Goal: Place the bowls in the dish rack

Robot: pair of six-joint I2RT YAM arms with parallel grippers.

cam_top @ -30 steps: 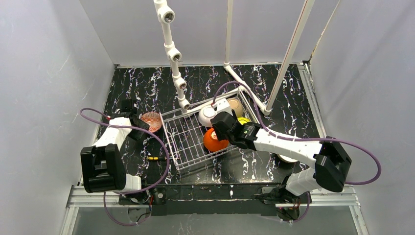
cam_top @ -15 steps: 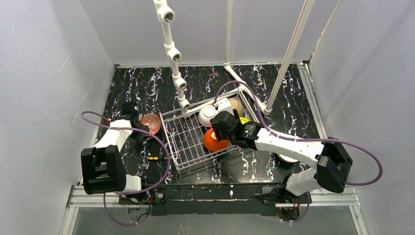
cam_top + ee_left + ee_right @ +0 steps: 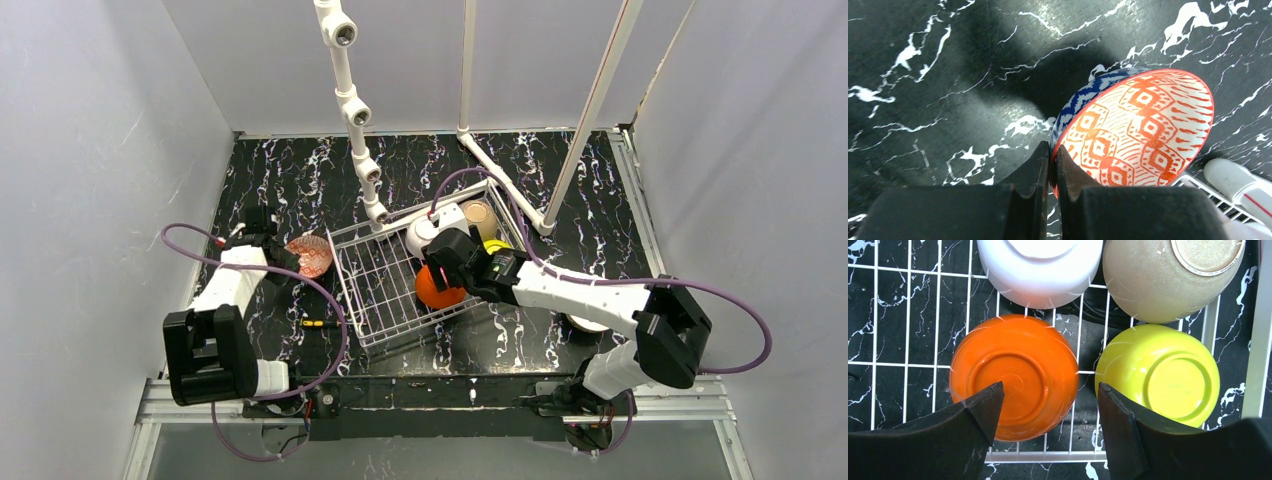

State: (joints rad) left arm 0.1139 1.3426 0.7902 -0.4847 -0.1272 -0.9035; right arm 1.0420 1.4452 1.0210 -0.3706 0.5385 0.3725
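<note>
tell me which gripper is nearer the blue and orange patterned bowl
Left. The left gripper pinches the rim of the patterned bowl, outside the dish rack. The right gripper hangs open over the orange bowl inside the rack.

Five small round bowls show clearly: one white bowl (image 3: 1040, 270); one speckled tan bowl (image 3: 1158, 287); one orange bowl (image 3: 1015, 372); one yellow-green bowl (image 3: 1158, 375); one blue-and-orange patterned bowl (image 3: 1140, 127); one rectangular white wire dish rack (image 3: 377, 285).
</note>
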